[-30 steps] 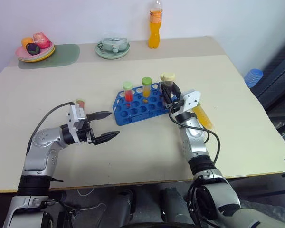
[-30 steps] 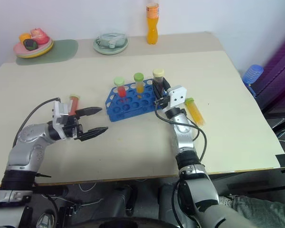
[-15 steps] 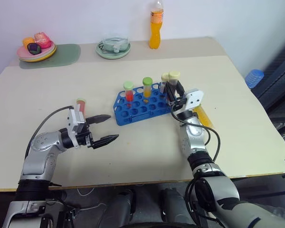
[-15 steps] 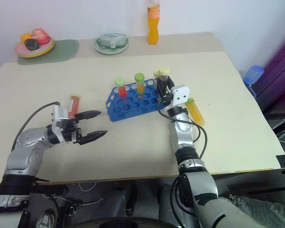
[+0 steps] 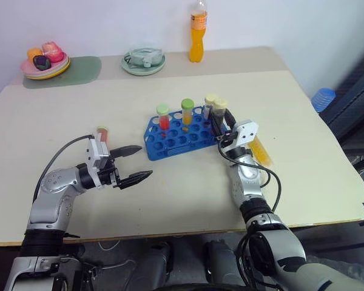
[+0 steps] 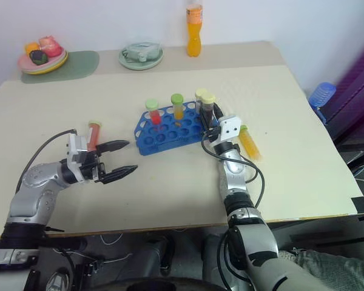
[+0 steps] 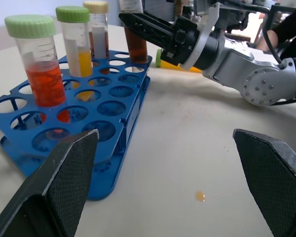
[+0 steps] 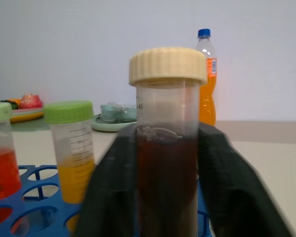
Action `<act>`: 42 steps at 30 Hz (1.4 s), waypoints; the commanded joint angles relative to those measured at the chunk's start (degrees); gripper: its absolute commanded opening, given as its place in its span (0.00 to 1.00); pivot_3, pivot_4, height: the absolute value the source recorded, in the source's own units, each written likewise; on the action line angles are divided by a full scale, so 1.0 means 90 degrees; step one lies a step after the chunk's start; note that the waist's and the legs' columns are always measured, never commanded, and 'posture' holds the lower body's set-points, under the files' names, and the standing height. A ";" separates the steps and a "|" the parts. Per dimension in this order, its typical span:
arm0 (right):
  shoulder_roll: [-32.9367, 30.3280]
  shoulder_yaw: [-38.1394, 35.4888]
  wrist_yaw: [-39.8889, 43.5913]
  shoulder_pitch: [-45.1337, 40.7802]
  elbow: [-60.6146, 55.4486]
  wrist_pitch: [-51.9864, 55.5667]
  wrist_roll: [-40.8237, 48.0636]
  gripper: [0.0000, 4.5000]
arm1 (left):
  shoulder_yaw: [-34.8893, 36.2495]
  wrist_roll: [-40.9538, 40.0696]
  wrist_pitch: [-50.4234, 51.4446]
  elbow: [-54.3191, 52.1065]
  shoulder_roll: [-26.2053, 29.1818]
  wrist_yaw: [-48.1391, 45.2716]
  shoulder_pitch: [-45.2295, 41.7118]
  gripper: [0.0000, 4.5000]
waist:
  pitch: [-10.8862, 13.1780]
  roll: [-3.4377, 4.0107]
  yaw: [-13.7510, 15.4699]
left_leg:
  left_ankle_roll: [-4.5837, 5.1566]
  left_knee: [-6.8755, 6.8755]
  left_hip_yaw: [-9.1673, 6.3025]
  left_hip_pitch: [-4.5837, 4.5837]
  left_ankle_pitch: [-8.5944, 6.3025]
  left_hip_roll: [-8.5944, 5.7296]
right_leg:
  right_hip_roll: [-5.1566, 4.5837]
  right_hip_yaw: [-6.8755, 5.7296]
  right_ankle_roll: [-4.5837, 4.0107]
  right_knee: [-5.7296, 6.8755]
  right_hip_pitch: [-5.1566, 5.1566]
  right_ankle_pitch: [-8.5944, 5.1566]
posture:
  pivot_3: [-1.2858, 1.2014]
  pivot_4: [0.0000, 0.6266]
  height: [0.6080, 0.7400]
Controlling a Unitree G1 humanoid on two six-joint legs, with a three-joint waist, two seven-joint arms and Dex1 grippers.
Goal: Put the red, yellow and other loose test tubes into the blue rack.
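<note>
The left gripper (image 5: 136, 163) hangs over the beige tabletop (image 5: 188, 200) nearest its front edge, toward the left side, and its two black fingers are spread wide with nothing between them; just behind this gripper a loose clear tube with red liquid and a pale cap (image 5: 102, 133) lies on the tabletop, apart from the fingers.

Near the middle of the tabletop stands the blue plastic rack with round holes (image 5: 176, 140); most of its holes are free. In its back row a clear tube with red liquid and a green cap (image 5: 164, 117) stands upright, and beside it, to the right, a clear tube with yellow-orange liquid and a green cap (image 5: 187, 111); further right stands a clear tube with a cream cap (image 5: 210, 104).

The right gripper (image 5: 219, 122) is at the right end of the rack; its fingers stand on both sides of a clear tube with dark brown liquid and a cream cap (image 8: 166, 143), which is upright at the rack's right end; whether the fingers press on it or are a little apart from it I cannot tell. Beside the right wrist, toward the right edge, a loose tube with yellow liquid and a green cap (image 6: 249, 140) lies flat.

Along the far edge are a plate with toy food (image 5: 45, 63) on a green mat (image 5: 79, 71), a pale green dish (image 5: 144, 61) and an orange drink bottle (image 5: 198, 33).
</note>
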 commanded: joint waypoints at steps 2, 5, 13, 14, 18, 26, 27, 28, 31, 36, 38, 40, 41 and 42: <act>0.0008 0.0083 -0.0296 -0.0045 -0.0006 -0.0418 -0.0334 0.94 | 0.0078 -0.0108 -0.0078 -0.0236 -0.0025 -0.0007 0.0008 1.00 | 0.0000 0.0000 -0.0020 | -0.0004 -0.0003 0.0000 0.0000 0.0002 0.0005 | 0.0004 0.0000 -0.0003 0.0001 -0.0002 0.0001 | 0.52 0.24 1.00; -0.0202 0.0167 -0.0357 0.0031 -0.0320 -0.0383 -0.0554 0.99 | 0.0069 -0.0108 -0.0065 -0.0261 -0.0050 0.0025 0.0014 1.00 | 0.0000 0.0000 -0.0057 | -0.0017 -0.0004 0.0000 0.0000 0.0010 0.0005 | 0.0005 0.0000 -0.0006 0.0001 -0.0003 0.0003 | 0.52 0.24 1.00; -0.0921 0.0329 -0.0211 0.0724 -0.2488 0.0836 -0.0576 0.99 | -0.0005 -0.0039 -0.0139 -0.0138 -0.0186 0.0006 -0.0031 1.00 | 0.0001 0.0001 -0.0078 | -0.0017 -0.0004 -0.0001 -0.0001 0.0010 0.0005 | 0.0005 0.0001 -0.0007 0.0003 -0.0004 0.0003 | 0.52 0.24 1.00; -0.1092 0.0331 -0.0211 0.0913 -0.3096 0.1312 -0.0581 0.99 | -0.0019 -0.0031 -0.0153 -0.0116 -0.0214 -0.0002 -0.0038 1.00 | 0.0001 0.0001 -0.0072 | -0.0017 -0.0005 -0.0001 -0.0001 0.0010 0.0005 | 0.0004 0.0001 -0.0007 0.0003 -0.0004 0.0003 | 0.52 0.24 1.00; -0.1786 0.0279 -0.0253 0.1667 -0.5540 0.3596 -0.0553 0.99 | -0.0079 -0.0003 -0.0220 -0.0004 -0.0287 -0.0045 -0.0079 1.00 | 0.0001 0.0001 -0.0047 | -0.0012 -0.0004 -0.0002 -0.0004 0.0007 0.0005 | 0.0002 0.0008 -0.0007 0.0004 -0.0008 0.0003 | 0.52 0.24 1.00; -0.3632 -0.0203 0.0330 0.1663 -0.8003 0.9437 0.1413 0.99 | -0.0179 0.0044 -0.0346 0.0305 -0.0397 -0.0218 -0.0271 1.00 | 0.0000 -0.0001 0.0092 | 0.0023 0.0002 0.0001 -0.0008 -0.0014 0.0011 | -0.0005 0.0006 -0.0015 -0.0005 -0.0005 0.0004 | 0.52 0.24 1.00; -0.3756 -0.0255 0.0313 0.1471 -0.7843 1.0046 0.1563 0.99 | -0.0196 0.0048 -0.0347 0.0338 -0.0409 -0.0240 -0.0311 1.00 | 0.0000 -0.0001 0.0096 | 0.0024 0.0003 0.0001 -0.0009 -0.0014 0.0011 | -0.0007 0.0003 -0.0015 -0.0009 -0.0003 0.0004 | 0.52 0.24 1.00; -0.3867 -0.0252 0.0291 0.1261 -0.7596 1.0506 0.1612 0.99 | -0.0214 0.0060 -0.0349 0.0378 -0.0423 -0.0261 -0.0360 1.00 | 0.0000 -0.0001 0.0099 | 0.0027 0.0006 0.0001 -0.0011 -0.0016 0.0011 | -0.0009 0.0002 -0.0015 -0.0011 -0.0001 0.0004 | 0.52 0.24 1.00; -0.4096 -0.0040 0.0221 0.0644 -0.6743 1.1394 0.1499 0.99 | -0.0256 0.0092 -0.0356 0.0455 -0.0429 -0.0314 -0.0453 1.00 | 0.0001 -0.0002 0.0096 | 0.0029 0.0006 0.0003 -0.0012 -0.0017 0.0011 | -0.0011 -0.0001 -0.0016 -0.0014 -0.0001 0.0004 | 0.52 0.24 1.00; -0.4198 0.0266 0.0345 -0.0119 -0.5171 1.1543 0.1178 0.99 | -0.0266 0.0070 -0.0294 0.0372 -0.0436 -0.0251 -0.0467 1.00 | 0.0001 -0.0002 0.0080 | 0.0030 0.0003 0.0008 -0.0014 -0.0017 0.0012 | -0.0011 -0.0001 -0.0016 -0.0015 -0.0004 0.0005 | 0.52 0.24 1.00; -0.4247 0.0328 0.0426 -0.0322 -0.4736 1.1499 0.1085 0.99 | -0.0260 0.0052 -0.0268 0.0293 -0.0426 -0.0221 -0.0411 1.00 | 0.0001 -0.0002 0.0082 | 0.0031 0.0004 0.0009 -0.0015 -0.0017 0.0012 | -0.0012 -0.0001 -0.0015 -0.0015 -0.0005 0.0005 | 0.52 0.24 1.00; -0.4317 0.0391 0.0556 -0.0521 -0.4411 1.1614 0.1070 0.99 | -0.0234 0.0037 -0.0243 0.0196 -0.0400 -0.0189 -0.0327 1.00 | 0.0001 -0.0001 0.0081 | 0.0032 0.0005 0.0011 -0.0016 -0.0017 0.0012 | -0.0012 -0.0001 -0.0015 -0.0015 -0.0005 0.0005 | 0.52 0.24 1.00; -0.4377 0.0479 0.0664 -0.0599 -0.4301 1.1657 0.1053 0.99 | -0.0220 0.0027 -0.0221 0.0148 -0.0387 -0.0170 -0.0290 1.00 | 0.0001 -0.0001 0.0081 | 0.0032 0.0005 0.0012 -0.0016 -0.0017 0.0012 | -0.0012 -0.0001 -0.0015 -0.0015 -0.0005 0.0005 | 0.52 0.24 1.00; -0.4430 0.0574 0.0763 -0.0666 -0.4198 1.1670 0.1022 0.99 | -0.0210 0.0019 -0.0205 0.0113 -0.0378 -0.0157 -0.0265 1.00 | 0.0001 -0.0001 0.0081 | 0.0032 0.0005 0.0012 -0.0016 -0.0017 0.0012 | -0.0012 -0.0001 -0.0015 -0.0015 -0.0005 0.0005 | 0.52 0.24 1.00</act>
